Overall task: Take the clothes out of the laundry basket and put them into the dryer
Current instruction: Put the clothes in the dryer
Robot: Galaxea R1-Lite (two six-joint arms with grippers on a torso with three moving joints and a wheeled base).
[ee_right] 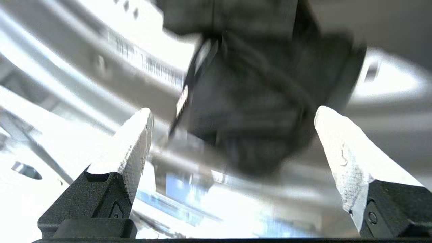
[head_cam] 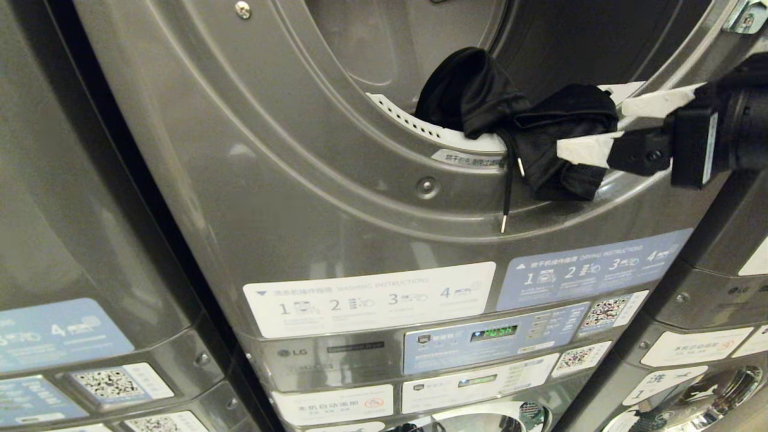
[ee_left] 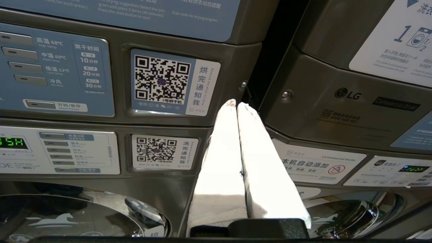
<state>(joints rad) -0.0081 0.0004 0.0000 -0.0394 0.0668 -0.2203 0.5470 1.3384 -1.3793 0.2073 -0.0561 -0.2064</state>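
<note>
Hanging half over the dryer [head_cam: 270, 180] door lip, black garment [head_cam: 540, 132] isn't fully loaded; right gripper [head_cam: 591, 123] spread wide beside it, holding nothing; needs pushing inside.

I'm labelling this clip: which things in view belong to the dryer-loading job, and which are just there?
Job:
- black garment, draped over the door rim
- dryer
- right gripper, open at the garment

Not part of it:
- left gripper, shut, parked
- instruction stickers
- neighbouring machines
</note>
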